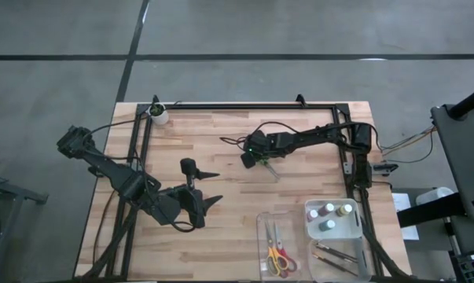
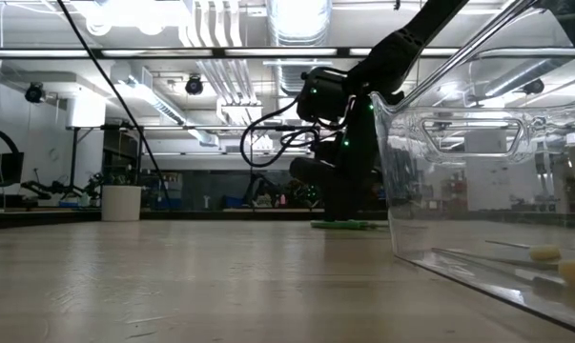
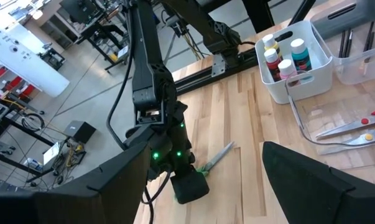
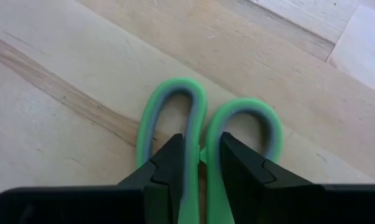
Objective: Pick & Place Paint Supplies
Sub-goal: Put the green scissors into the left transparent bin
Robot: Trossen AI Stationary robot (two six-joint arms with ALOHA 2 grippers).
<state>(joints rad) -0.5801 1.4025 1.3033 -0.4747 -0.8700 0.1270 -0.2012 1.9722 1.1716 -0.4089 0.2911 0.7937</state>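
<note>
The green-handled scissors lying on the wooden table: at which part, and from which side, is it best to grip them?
Probably at the neck where the two loops meet, coming straight down from above. The green-handled scissors lie flat on the wooden table, so only the top is free, and the narrow neck fits between the fingers. The right gripper already straddles that spot.

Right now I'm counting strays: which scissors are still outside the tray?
The green-handled scissors, flat on the table between the right end effector's fingers; the yellow and red pairs lie in the tray.
</note>
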